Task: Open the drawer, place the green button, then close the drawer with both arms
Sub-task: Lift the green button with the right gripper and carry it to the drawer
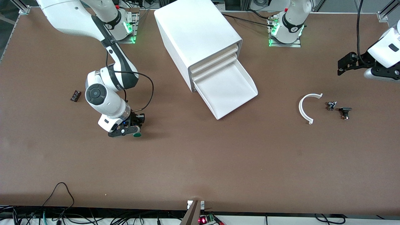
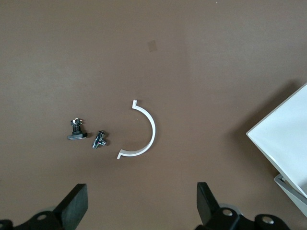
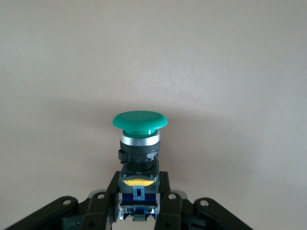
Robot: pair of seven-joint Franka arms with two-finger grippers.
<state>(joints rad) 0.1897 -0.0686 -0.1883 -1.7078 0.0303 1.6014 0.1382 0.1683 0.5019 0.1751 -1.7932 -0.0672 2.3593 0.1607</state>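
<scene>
The drawer (image 1: 229, 90) is the lowest of three in the white cabinet (image 1: 197, 34); it stands pulled out and its tray is bare. My right gripper (image 1: 131, 130) is low over the table, toward the right arm's end and nearer the front camera than the cabinet. It is shut on the button (image 1: 136, 134). In the right wrist view the fingers (image 3: 109, 189) clamp the blue and yellow body, and the green cap (image 3: 140, 121) sticks out past the gripper (image 3: 138, 191). My left gripper (image 1: 346, 63) waits open and empty over the left arm's end of the table, fingers (image 2: 76, 207) wide apart.
A white half ring (image 1: 307, 107) and two small black parts (image 1: 331, 105) (image 1: 345, 112) lie toward the left arm's end; they also show in the left wrist view (image 2: 144, 132). Another small black part (image 1: 75, 95) lies near the right arm.
</scene>
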